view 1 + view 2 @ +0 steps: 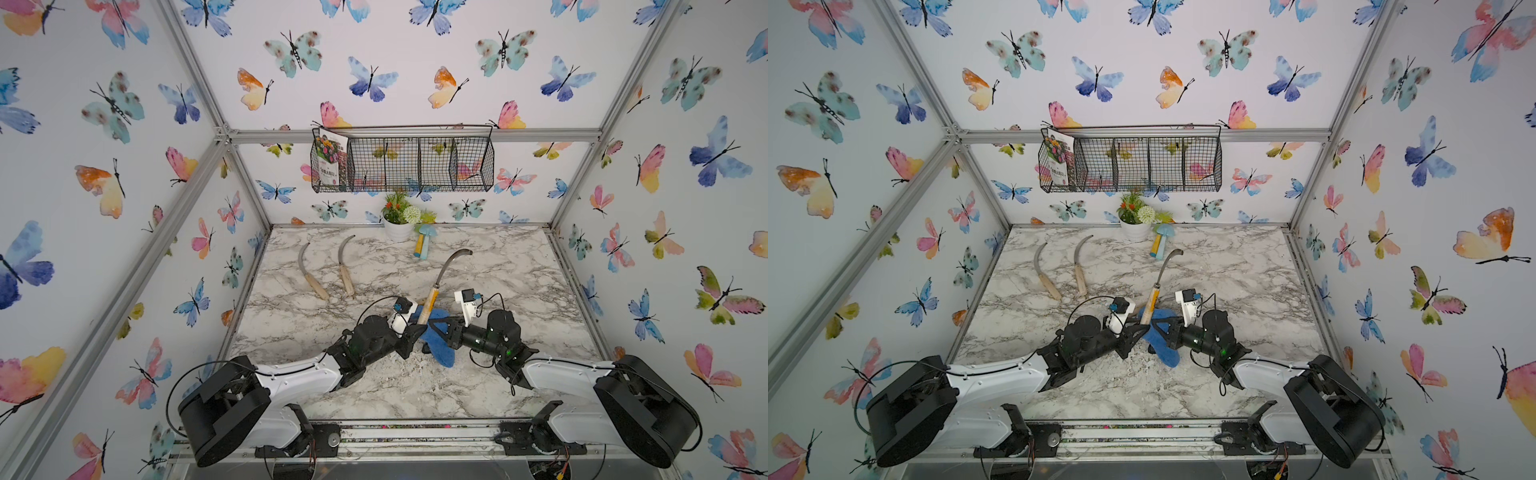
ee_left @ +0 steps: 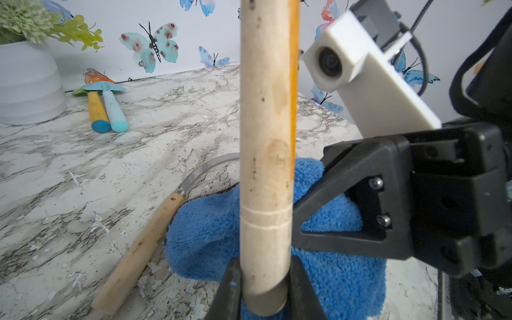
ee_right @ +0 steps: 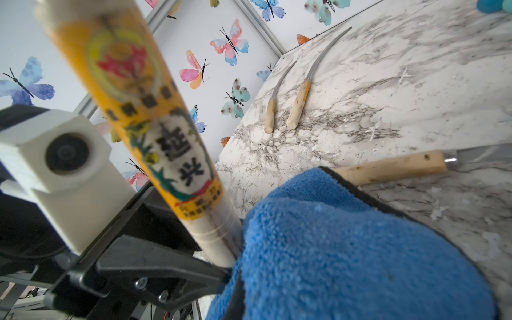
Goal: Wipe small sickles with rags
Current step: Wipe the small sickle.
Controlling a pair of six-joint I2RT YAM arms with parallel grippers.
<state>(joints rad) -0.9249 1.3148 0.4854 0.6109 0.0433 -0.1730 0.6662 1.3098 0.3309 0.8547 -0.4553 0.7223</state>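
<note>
Left gripper [image 2: 264, 288] clamped on the butt end of one small sickle [image 1: 432, 299]; the jaws pinch the pale wooden handle from both sides. This sickle stands nearly upright, raised off the marble table [image 1: 519, 291], with a yellow printed label round the upper handle and the curved grey blade arching up and away toward the back wall. Right gripper [image 1: 438, 328] closed tight on the blue rag [image 1: 442, 355], facing the left gripper from just beside it. The bunched terry cloth sits pressed against the lower part of the held handle, below the label. The rest of the rag hangs down toward the table near the front centre; a dark edging shows along one side. A second sickle [image 2: 138, 249] lies flat on the table just beside the rag, the cloth hiding the butt end of its handle from the right wrist camera. Two more sickles [image 1: 311, 272] [image 1: 346, 266] lie side by side, well apart at the far left, blades pointing to the back. Small hand tools and a white flower pot [image 1: 398, 230] sit at the back edge, beneath a wire basket [image 1: 403, 164] on the wall.
</note>
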